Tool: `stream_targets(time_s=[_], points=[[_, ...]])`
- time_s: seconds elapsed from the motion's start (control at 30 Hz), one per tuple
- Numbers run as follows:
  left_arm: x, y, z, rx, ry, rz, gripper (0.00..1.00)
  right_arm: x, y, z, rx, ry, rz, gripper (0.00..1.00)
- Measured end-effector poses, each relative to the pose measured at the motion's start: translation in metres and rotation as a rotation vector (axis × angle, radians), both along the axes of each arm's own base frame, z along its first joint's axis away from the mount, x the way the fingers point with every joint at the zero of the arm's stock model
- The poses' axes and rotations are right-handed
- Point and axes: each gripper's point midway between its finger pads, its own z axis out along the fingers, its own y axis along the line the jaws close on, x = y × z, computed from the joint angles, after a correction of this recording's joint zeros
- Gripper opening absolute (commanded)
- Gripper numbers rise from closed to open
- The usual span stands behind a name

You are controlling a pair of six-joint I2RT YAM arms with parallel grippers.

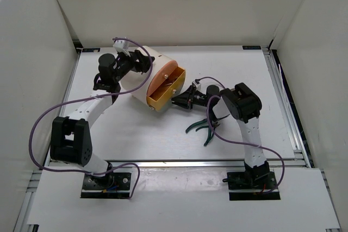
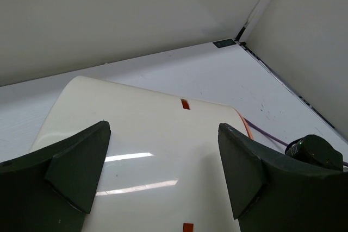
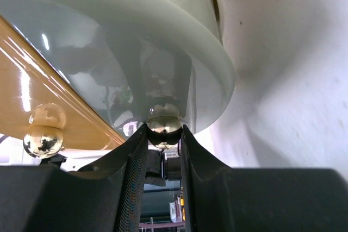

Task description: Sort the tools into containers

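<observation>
- Pliers (image 1: 197, 126) with dark green handles lie on the table (image 1: 136, 134), near the right arm and well apart from the drum (image 1: 142, 77).
- The two handles of the pliers are spread apart.
- The drum is cream, lying on its side left of centre, with its flat peach-orange face (image 1: 156, 82) turned toward the right arm.
- One drawer (image 1: 175, 82) stands pulled out of that face, between the drum and the right gripper (image 1: 182, 100).
- White walls close in the table on three sides.
- A purple cable (image 1: 38, 129) loops along the left arm, and another hangs near the pliers.
- In the right wrist view, the right gripper (image 3: 164, 134) has its fingers drawn close together, clamped on a small brass knob (image 3: 165, 125) from both sides.
- That knob sits on the curved grey-green drawer front (image 3: 109, 52).
- A second brass knob (image 3: 43, 140) shows at the left against the orange surface, with nothing touching it.
- The left gripper (image 1: 129, 58) rests over the back of the drum, away from the face.
- In the left wrist view, the left gripper (image 2: 164, 131) is spread wide, one dark finger on each side of the drum's cream wall (image 2: 147, 129). It holds nothing, and whether the fingers touch the wall cannot be told.
</observation>
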Motion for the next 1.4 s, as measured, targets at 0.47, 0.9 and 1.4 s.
stream_targets(time_s=[0.47,0.9,1.4], points=[[-0.012,0.007,0.004,-0.001,0.030,0.032,0.89,-0.005,-0.006,0.000,-0.004,0.007,0.012,0.00],[-0.128,-0.043,0.033,0.100,-0.045,-0.136,0.10,-0.004,-0.005,0.001,-0.010,0.012,0.034,0.00],[-0.184,-0.139,-0.081,0.314,0.173,-0.485,0.10,-0.005,-0.004,0.000,-0.011,0.016,0.035,0.00]])
